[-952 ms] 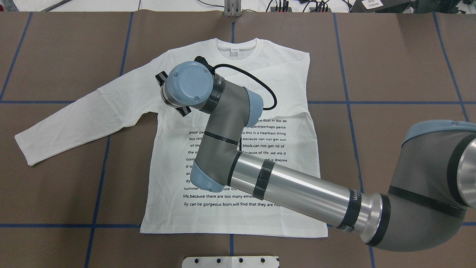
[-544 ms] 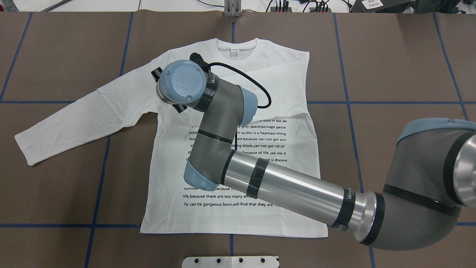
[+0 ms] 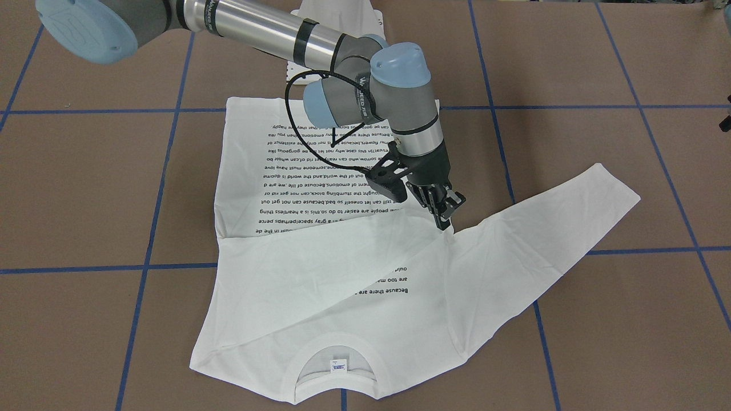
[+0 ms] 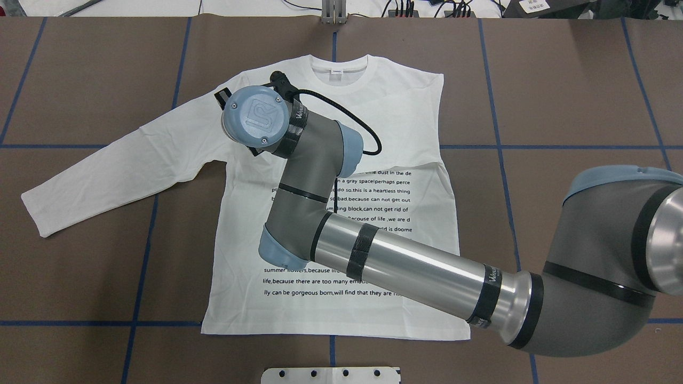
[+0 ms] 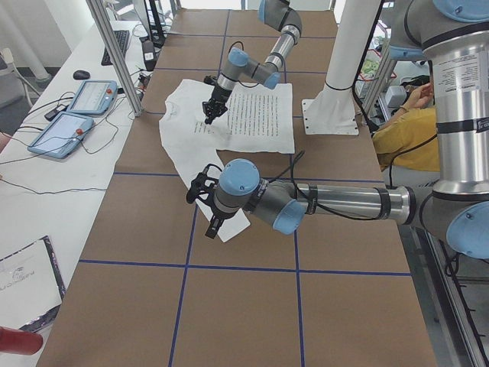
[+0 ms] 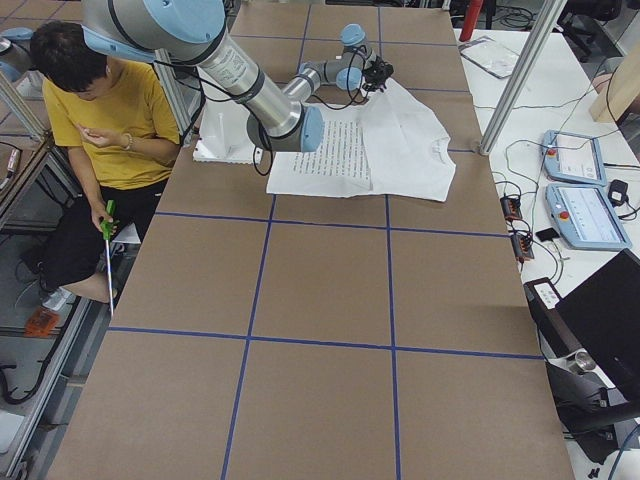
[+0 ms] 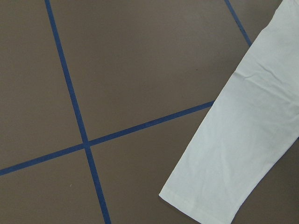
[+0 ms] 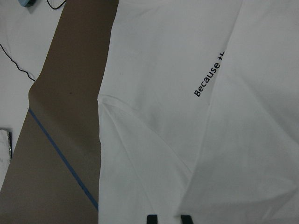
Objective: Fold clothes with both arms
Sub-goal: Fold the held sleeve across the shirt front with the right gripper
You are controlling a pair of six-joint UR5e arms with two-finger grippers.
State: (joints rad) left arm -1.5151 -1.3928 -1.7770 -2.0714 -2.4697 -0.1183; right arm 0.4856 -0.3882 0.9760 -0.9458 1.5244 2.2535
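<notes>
T-shirt (image 4: pixel 400 106) lies flat mid-table. Right gripper (image 3: pixel 444 221), fingers slightly spread, is at its shoulder. Left gripper (image 5: pixel 199 189) fingers: wide open.

The right arm (image 4: pixel 405 272) lay slanted across the T-shirt's (image 4: pixel 405 106) printed front, blocking approach from above there. Brown surface (image 4: pixel 560 80) to the robot's right of the shirt and around the outstretched sleeve (image 4: pixel 106 176) stood open.

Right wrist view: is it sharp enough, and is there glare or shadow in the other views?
Right wrist view: the T-shirt is evenly lit, its print readable, the right claw cropped at the bottom edge. Overhead view: glare streaks on the silver tube of the right arm. Front-facing view: only a soft shadow under the claw.
</notes>
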